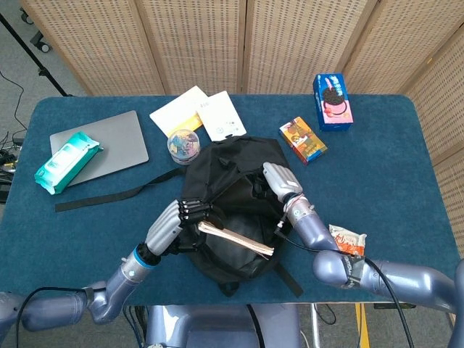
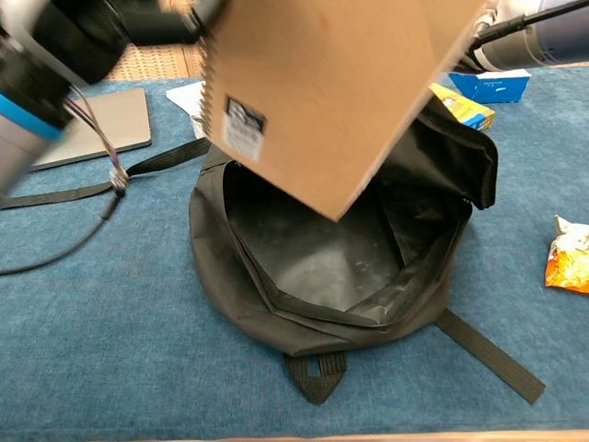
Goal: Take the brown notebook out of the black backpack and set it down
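- Two items sit at the table's far left: a teal wipes pack (image 1: 67, 161) lying on a grey laptop (image 1: 101, 146), the pack overhanging the laptop's left edge.
- Next along, a black strap (image 1: 116, 195) runs across the blue table (image 1: 406, 167) toward the bag.
- Left hand (image 1: 168, 223) grips the brown notebook (image 2: 322, 92) by its spiral edge, fingers curled round it; the notebook is lifted clear above the bag's opening, tilted, with a barcode label showing on its cover in the chest view.
- White papers (image 1: 199, 114) lie at the back of the table, with a small clear tub (image 1: 183, 143) of coloured bits just in front of them, touching the bag's top edge.
- Black backpack (image 1: 232, 210) lies mid-table, unzipped, mouth gaping, interior showing nothing inside in the chest view.
- Right hand (image 1: 281, 181) holds the backpack's upper rim, fingers hooked over the fabric.
- Orange snack box (image 1: 303, 140) and blue cookie box (image 1: 333, 92) sit beyond the bag to the right.
- Orange-and-white wrapper (image 2: 569, 254) lies near the right edge, apart from the bag.
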`<state>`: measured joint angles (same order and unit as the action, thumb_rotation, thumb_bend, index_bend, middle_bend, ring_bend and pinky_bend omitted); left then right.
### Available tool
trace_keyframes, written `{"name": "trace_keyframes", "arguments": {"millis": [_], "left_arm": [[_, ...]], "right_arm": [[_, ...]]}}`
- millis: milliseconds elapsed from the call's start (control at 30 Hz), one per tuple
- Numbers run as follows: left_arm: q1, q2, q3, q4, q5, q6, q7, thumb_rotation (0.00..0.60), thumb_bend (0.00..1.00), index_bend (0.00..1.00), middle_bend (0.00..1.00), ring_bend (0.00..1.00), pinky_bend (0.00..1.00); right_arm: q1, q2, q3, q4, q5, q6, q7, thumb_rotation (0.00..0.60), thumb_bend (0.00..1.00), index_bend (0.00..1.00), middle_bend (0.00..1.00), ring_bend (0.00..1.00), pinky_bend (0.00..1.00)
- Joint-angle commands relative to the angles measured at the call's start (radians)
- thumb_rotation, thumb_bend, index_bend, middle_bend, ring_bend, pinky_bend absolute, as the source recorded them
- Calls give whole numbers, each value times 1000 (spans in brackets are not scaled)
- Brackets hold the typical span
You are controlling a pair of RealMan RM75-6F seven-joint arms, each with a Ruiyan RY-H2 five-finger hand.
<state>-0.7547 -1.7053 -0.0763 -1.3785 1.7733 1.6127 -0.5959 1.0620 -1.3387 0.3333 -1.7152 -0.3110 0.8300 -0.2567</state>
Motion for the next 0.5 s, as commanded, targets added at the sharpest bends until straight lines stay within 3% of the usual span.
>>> {"name": "trace_keyframes", "arguments": {"millis": [33, 133, 300, 500], "left_arm": [[39, 93, -39, -104, -58, 22, -30, 600, 682, 821, 448, 522, 556], [81, 182, -49, -223, -159, -17, -52, 600, 682, 821, 448, 522, 556], [151, 296, -53, -324, -305, -74, -111, 600, 683, 821, 448, 522, 556], [236, 396, -92, -364, -627, -235, -189, 600, 689, 828, 448, 521, 559]], "right_arm": [[-2, 0, -13, -4, -10, -1, -2, 600, 724, 680, 665, 716, 710], [-9, -2, -32, -17, -37, 0, -3, 600, 724, 681, 665, 716, 710], [-27, -5, -67, -46, -105, 7, -5, 600, 724, 682, 667, 716, 710], [-72, -22, -126, -91, -244, 29, -1, 600, 724, 683, 668, 717, 710]]}}
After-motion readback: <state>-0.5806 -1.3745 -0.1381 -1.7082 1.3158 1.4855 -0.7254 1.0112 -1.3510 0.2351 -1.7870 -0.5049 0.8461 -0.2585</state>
